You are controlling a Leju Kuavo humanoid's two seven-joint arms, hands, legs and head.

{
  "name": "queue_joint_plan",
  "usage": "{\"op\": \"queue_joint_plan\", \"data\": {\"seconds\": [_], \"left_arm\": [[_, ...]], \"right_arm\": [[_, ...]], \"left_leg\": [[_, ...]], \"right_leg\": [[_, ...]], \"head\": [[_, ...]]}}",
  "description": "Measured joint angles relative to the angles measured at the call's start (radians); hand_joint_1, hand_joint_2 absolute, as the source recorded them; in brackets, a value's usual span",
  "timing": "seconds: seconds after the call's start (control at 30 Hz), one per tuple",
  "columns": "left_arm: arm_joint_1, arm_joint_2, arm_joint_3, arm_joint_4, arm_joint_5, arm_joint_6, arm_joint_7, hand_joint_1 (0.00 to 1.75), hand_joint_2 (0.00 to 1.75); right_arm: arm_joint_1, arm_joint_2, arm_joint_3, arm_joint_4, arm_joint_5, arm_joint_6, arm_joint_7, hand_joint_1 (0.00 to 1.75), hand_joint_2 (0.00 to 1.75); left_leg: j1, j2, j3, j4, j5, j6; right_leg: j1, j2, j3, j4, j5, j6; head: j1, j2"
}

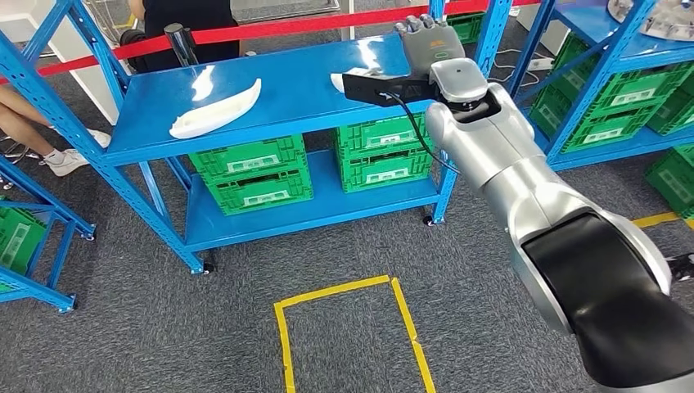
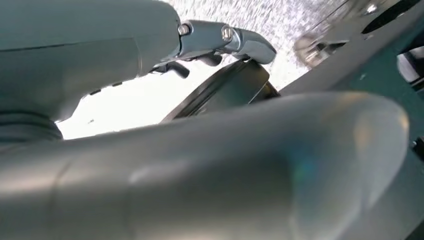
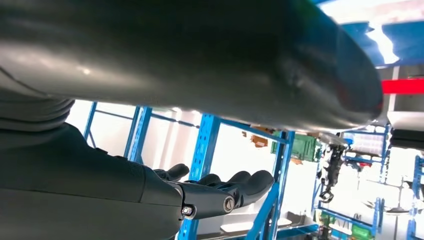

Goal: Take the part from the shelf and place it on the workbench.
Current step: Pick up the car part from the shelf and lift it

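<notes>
on lower shelf, green crates (image 1: 260, 172), contents unseen; right hand (image 1: 428, 39) spread over white part (image 1: 350, 79).

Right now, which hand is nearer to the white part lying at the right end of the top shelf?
Right. The right hand reaches over the shelf beside that white part. The left hand hangs by the robot's body, above the floor.
</notes>
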Motion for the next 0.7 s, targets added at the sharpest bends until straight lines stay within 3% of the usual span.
{"op": "queue_joint_plan", "data": {"seconds": [0.03,0.07,0.17,0.23,0.3,0.37,0.4,0.43,0.47,0.53,0.57,0.6,0.7], "left_arm": [[0.002,0.001,0.000,0.001,0.000,0.000,0.000,0.00,0.00],[0.002,0.002,0.000,0.002,0.000,0.000,-0.001,0.00,0.00],[0.001,0.002,0.000,0.003,0.000,0.000,-0.004,0.00,0.00],[0.002,0.002,0.000,0.002,0.001,0.000,-0.007,0.00,0.00],[0.004,0.001,0.001,0.003,0.001,0.000,-0.009,0.00,0.00],[0.007,0.000,0.001,0.003,0.001,0.000,-0.010,0.00,0.00],[0.010,-0.001,0.001,0.003,0.001,0.000,-0.010,0.00,0.00],[0.013,-0.002,0.001,0.004,0.001,0.000,-0.010,0.00,0.00],[0.015,-0.002,0.001,0.004,0.001,0.000,-0.010,0.00,0.00],[0.017,-0.002,0.001,0.005,0.001,0.000,-0.010,0.00,0.00],[0.016,-0.002,0.002,0.006,0.001,0.000,-0.010,0.00,0.00],[0.016,-0.002,0.002,0.006,0.001,0.000,-0.010,0.00,0.00],[0.016,0.000,0.007,0.007,0.002,0.000,-0.011,0.00,0.00]], "right_arm": [[0.001,0.000,0.002,0.001,-0.002,0.000,0.000,0.00,0.00],[0.002,0.001,0.006,0.002,-0.004,-0.001,-0.001,0.00,0.00],[0.006,0.004,0.017,0.003,-0.013,-0.005,-0.005,0.00,0.00],[0.009,0.007,0.020,0.001,-0.021,-0.013,-0.010,0.00,0.00],[0.015,0.010,0.025,-0.001,-0.030,-0.021,-0.015,0.00,0.00],[0.030,0.011,0.031,-0.001,-0.036,-0.023,-0.016,0.00,0.00],[0.039,0.011,0.034,-0.001,-0.037,-0.024,-0.016,0.00,0.00],[0.045,0.011,0.036,-0.001,-0.038,-0.024,-0.016,0.00,0.00],[0.049,0.011,0.039,-0.001,-0.040,-0.025,-0.015,0.00,0.00],[0.050,0.011,0.043,-0.002,-0.045,-0.028,-0.016,0.00,0.00],[0.051,0.012,0.045,-0.003,-0.048,-0.030,-0.017,0.00,0.00],[0.052,0.015,0.047,-0.004,-0.051,-0.031,-0.018,0.00,0.00],[0.059,0.026,0.056,-0.016,-0.056,-0.033,-0.020,0.00,0.00]], "left_leg": [[-0.003,0.000,0.020,-0.059,0.036,0.006],[-0.007,0.000,0.039,-0.104,0.051,0.013],[-0.010,0.001,0.070,-0.150,0.024,0.029],[-0.006,-0.001,0.093,-0.168,0.015,0.039],[-0.005,-0.004,0.116,-0.178,0.005,0.048],[-0.005,-0.008,0.133,-0.179,-0.010,0.053],[-0.005,-0.010,0.143,-0.178,-0.019,0.053],[-0.006,-0.012,0.156,-0.176,-0.030,0.052],[-0.006,-0.014,0.169,-0.174,-0.041,0.049],[-0.006,-0.015,0.193,-0.170,-0.066,0.043],[-0.007,-0.015,0.200,-0.167,-0.077,0.038],[-0.008,-0.015,0.205,-0.166,-0.086,0.032],[-0.008,-0.014,0.209,-0.147,-0.090,0.015]], "right_leg": [[0.001,0.001,0.012,-0.003,-0.009,0.004],[0.001,0.002,0.020,-0.008,-0.014,0.009],[0.004,0.002,0.027,-0.011,-0.011,0.028],[0.005,-0.001,0.013,0.025,-0.011,0.036],[0.007,-0.003,-0.044,0.119,-0.033,0.039],[0.010,-0.002,-0.129,0.223,-0.066,0.040],[0.011,-0.002,-0.161,0.244,-0.067,0.040],[0.012,-0.003,-0.178,0.233,-0.049,0.040],[0.013,-0.003,-0.179,0.190,-0.009,0.038],[0.015,-0.004,-0.153,0.064,0.089,0.033],[0.018,-0.005,-0.140,0.019,0.115,0.028],[0.020,-0.005,-0.132,-0.005,0.128,0.022],[0.021,-0.001,-0.114,-0.015,0.119,-0.002]], "head": [[0.000,0.000],[0.000,0.000],[0.000,0.000],[0.002,0.000],[0.004,0.000],[0.004,0.000],[0.004,0.000],[0.004,0.000],[0.004,0.000],[0.004,0.000],[0.004,0.000],[0.004,0.000],[0.005,0.000]]}}
